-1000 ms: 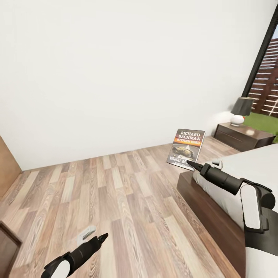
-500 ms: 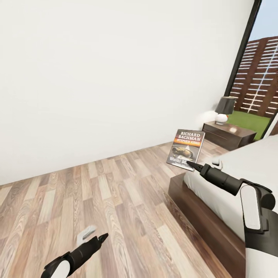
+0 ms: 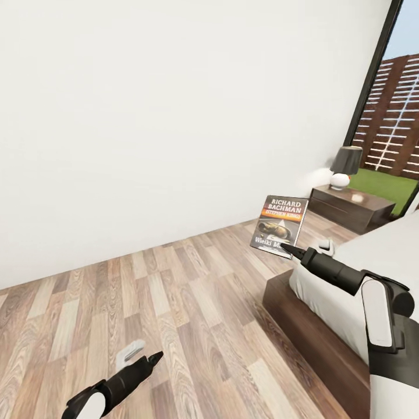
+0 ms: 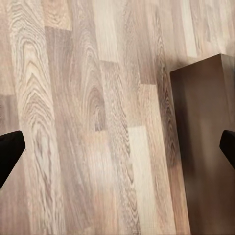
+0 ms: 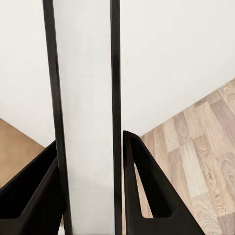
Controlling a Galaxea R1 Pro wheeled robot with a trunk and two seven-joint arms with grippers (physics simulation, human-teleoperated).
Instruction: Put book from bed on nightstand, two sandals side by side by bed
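Right end effector [image 3: 289, 250] at centre right of the head view, clenched on the lower corner of a small dark-covered paperback book [image 3: 280, 224] with white "RICHARD BACHMAN" lettering and an orange band; book held upright, cover facing the camera, above the wood-plank floor [image 3: 174, 291] just beyond the foot corner of the bed. In the right wrist view, same book [image 5: 85, 117] seen edge-on as pale pages between two thin dark covers, pinched between two black fingers [image 5: 147, 196]. Large bed [image 3: 372, 256] with pale grey-white mattress and dark brown wooden frame along the right edge of the head view. Low glossy dark-brown nightstand [image 3: 349, 206] at middle right, near the white wall [image 3: 174, 116], carrying a white-based, dark-shaded lamp [image 3: 344, 167]. Tall dark-framed glass window [image 3: 396, 99] at upper right, with slatted fence and grass behind. Left end effector [image 3: 152, 358] low at bottom left of the head view, over bare floor, gripping nothing; in the left wrist view, black fingertips [image 4: 10, 152] spread to opposite edges, released, with plank floor [image 4: 98, 122] and a dark brown wooden panel [image 4: 205, 147] between. Small pale piece beside that end effector's black fingers, part of the end effector itself.
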